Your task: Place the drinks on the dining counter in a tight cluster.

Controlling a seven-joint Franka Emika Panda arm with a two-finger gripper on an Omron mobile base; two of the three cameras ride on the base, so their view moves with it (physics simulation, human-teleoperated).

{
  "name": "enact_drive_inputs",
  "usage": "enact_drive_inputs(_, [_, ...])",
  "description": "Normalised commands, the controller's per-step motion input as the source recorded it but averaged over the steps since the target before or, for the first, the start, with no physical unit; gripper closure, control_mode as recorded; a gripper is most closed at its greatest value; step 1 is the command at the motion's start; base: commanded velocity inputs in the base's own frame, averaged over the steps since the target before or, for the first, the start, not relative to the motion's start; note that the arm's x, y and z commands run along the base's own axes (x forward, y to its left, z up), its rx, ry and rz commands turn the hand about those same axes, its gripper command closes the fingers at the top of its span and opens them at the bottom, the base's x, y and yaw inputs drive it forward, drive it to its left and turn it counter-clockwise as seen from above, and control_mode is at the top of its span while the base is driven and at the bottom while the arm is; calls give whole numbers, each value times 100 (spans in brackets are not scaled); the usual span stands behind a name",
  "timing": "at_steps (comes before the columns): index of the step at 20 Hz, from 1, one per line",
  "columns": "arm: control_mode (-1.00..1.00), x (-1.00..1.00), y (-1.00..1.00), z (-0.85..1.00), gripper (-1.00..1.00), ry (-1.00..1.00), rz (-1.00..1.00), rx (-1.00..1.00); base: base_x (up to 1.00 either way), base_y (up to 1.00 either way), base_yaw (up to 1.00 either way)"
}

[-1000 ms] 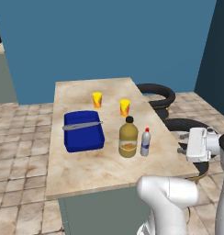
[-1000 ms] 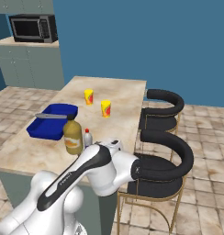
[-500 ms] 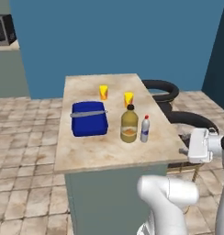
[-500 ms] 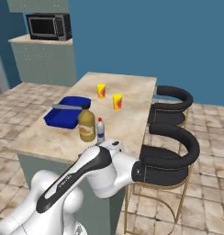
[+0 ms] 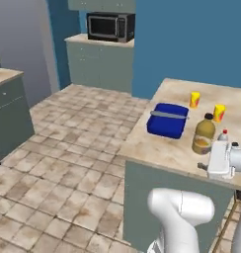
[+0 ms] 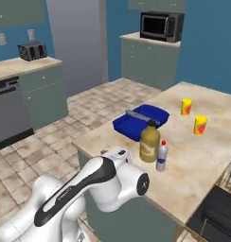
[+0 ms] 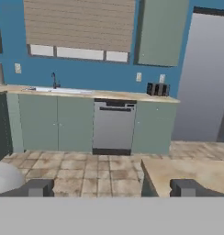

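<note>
Two bottles on the dining counter, gripper open and empty

Two drinks stand on the dining counter [image 6: 202, 156]: the squat amber bottle [image 6: 149, 141] with black cap and orange label, and the small silver-white bottle [image 6: 161, 156] with red cap. They stand upright, just beside each other, almost touching, the small one to the right of the amber one. In the left base view the amber bottle [image 5: 204, 134] sits near the counter's [image 5: 157, 148] front edge and the small bottle [image 5: 223, 136] is partly hidden behind the robot's white hand. A dark green bottle cannot be made out.

Also on the beige marble top: an open blue tray with a grey knife lying across it, left of the bottles and near them. Two small yellow cups [image 6: 186, 107] stand farther back, well apart from the bottles; the second one [image 6: 200, 125] is nearer.

Gripper [image 7: 113, 188]: in the hand view its two dark fingertips [image 7: 36, 187] stand wide apart with nothing between them, so it is open and holds nothing. It looks across the tiled floor at a far counter run with a sink, a dishwasher [image 7: 114, 126] and a toaster [image 7: 156, 89]. A corner of beige counter top shows at the lower right of that view.

Background: microwave [image 5: 110, 26] on a grey-green cabinet against the blue wall, far left of the counter. A black stool seat [image 6: 219, 208] shows at the near right of the counter.
</note>
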Motion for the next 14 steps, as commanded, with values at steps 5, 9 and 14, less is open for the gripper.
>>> enact_drive_inputs(5, [100,0,0,0,-100,0,0,0,-11,19,94])
enact_drive_inputs(9, [100,0,0,0,-100,0,0,0,-8,16,91])
enact_drive_inputs(14, [100,0,0,0,-100,0,0,0,-1,10,86])
